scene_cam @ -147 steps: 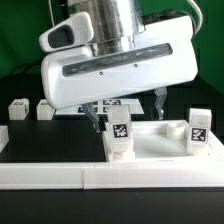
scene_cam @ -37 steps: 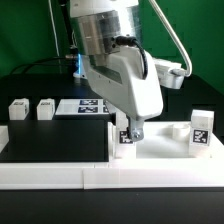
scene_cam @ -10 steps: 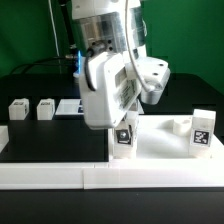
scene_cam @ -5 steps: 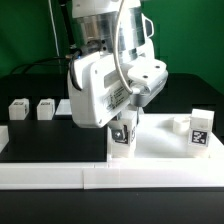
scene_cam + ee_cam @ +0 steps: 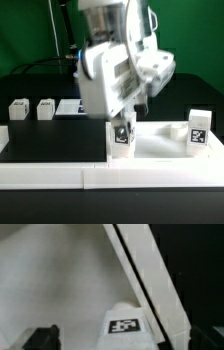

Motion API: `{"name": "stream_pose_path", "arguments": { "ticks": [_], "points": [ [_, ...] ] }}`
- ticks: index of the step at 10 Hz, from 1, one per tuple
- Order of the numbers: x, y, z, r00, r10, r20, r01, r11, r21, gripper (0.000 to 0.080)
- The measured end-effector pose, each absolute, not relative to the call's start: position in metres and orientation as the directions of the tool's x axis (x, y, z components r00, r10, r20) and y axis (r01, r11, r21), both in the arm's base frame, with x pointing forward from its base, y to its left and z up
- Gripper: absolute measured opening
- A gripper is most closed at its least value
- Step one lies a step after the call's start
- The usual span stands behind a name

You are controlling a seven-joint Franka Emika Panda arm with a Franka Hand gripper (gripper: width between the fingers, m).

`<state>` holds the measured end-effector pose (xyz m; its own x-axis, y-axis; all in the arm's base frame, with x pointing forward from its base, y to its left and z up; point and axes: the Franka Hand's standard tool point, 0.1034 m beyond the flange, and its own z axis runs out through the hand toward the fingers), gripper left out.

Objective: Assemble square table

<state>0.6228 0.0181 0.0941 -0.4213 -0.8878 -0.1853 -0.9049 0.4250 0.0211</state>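
On the white slab (image 5: 162, 146), upright corner leg (image 5: 122, 148), black-white tag (image 5: 123, 137)

We see the arm (image 5: 112, 70) blurred across the upper centre, hiding the top of one leg (image 5: 122, 138). In the wrist view, the picture's edge cuts off a dark finger (image 5: 42, 338).
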Motion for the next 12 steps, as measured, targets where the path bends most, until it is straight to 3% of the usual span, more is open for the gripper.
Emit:
{"name": "stream_pose_path", "arguments": {
  "ticks": [1,2,12],
  "points": [
    [0.6185,0.0246,0.115,-0.411,-0.889,-0.202,-0.909,0.417,0.013,0.0646],
    [0.6126,0.029,0.1199,-0.4,-0.893,-0.206,-0.914,0.406,0.012,0.0649],
    [0.6117,0.0316,0.1132,-0.376,-0.905,-0.2,-0.924,0.381,0.015,0.0649]
  ]
}}
